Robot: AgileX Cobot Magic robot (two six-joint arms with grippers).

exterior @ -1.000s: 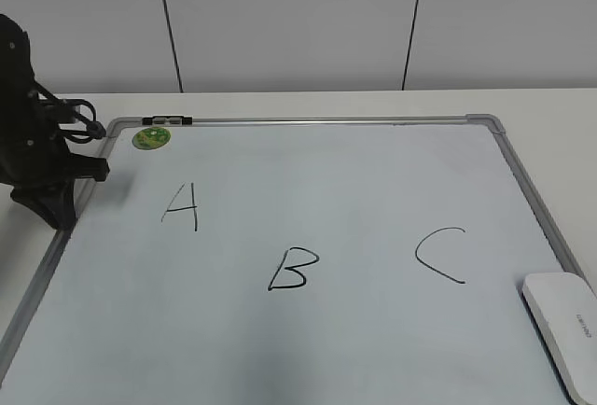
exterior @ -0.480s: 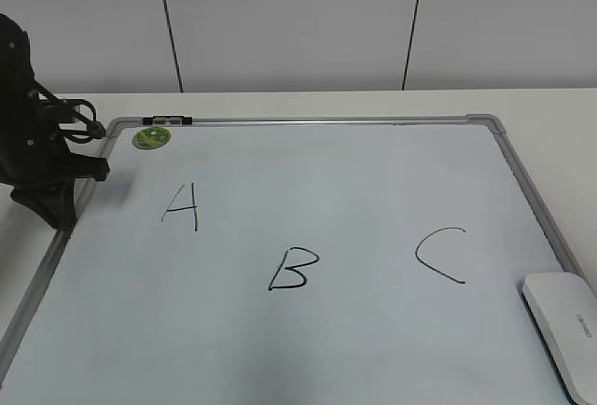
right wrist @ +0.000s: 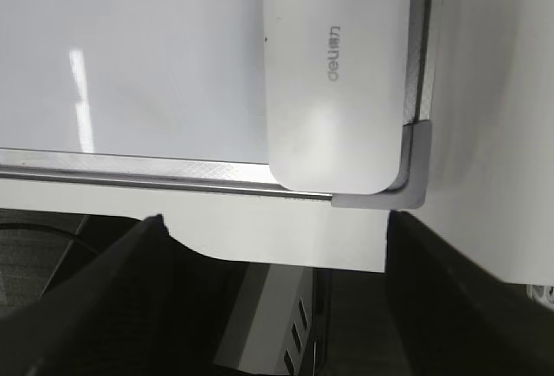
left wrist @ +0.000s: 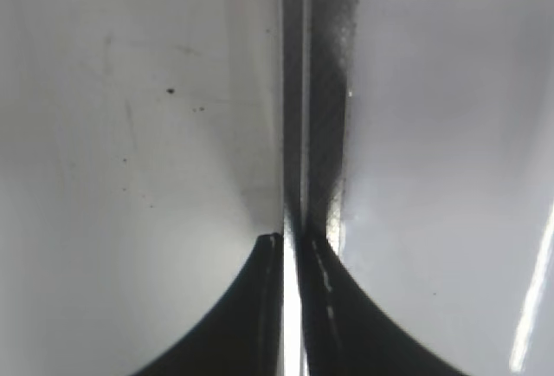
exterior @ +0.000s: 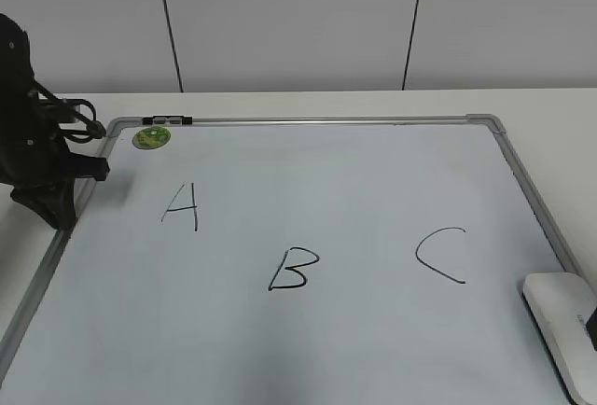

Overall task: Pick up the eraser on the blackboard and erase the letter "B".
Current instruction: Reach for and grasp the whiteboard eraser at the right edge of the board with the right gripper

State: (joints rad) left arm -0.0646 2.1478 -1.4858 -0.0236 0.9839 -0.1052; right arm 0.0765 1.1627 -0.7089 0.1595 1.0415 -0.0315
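The white eraser [exterior: 558, 328] lies at the blackboard's near right corner; in the right wrist view it [right wrist: 338, 73] lies lengthwise just ahead, grey lettering up. The blackboard [exterior: 308, 122] is a white board in a grey frame. The black letter "B" [exterior: 292, 270] is at its middle, between "A" [exterior: 182, 207] and "C" [exterior: 440, 254]. My right gripper [right wrist: 273, 229] is open and empty, its jaws wide apart, short of the eraser's near end. My left gripper [left wrist: 292, 242] is shut and empty over the board's left frame; its arm [exterior: 37, 167] stands at the left edge.
A round green sticker [exterior: 150, 137] sits at the board's far left corner. The board's grey corner piece [right wrist: 417, 177] and the white table edge [right wrist: 286, 233] lie under my right gripper, with a drop to the floor beyond. A white wall stands behind.
A small dark shape has come in at the right edge of the exterior view, over the eraser's lettering. The left arm, the eraser and the letters have not moved.
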